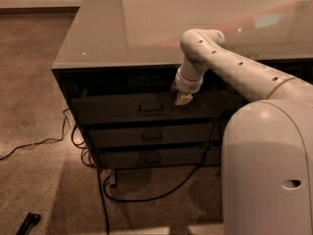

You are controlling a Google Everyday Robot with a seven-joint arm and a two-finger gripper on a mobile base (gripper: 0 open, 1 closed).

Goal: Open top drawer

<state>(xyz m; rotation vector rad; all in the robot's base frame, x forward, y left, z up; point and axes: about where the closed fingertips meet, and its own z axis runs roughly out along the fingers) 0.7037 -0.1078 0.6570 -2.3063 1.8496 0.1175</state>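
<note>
The top drawer [112,110] is a wide dark front under the grey tabletop, with a small rectangular pull handle [151,107] at its centre. None of its inner walls or floor show. My gripper [183,99] hangs from the white arm that reaches in from the right. It is in front of the upper part of the drawer front, a little right of the handle and slightly above it. I cannot tell whether it touches the front.
Two shallower dark drawers [151,136] [152,158] sit below. The glossy grey tabletop [146,28] overhangs them. Black cables [105,192] trail over the carpet at the left and under the unit. My white base [266,170] fills the lower right.
</note>
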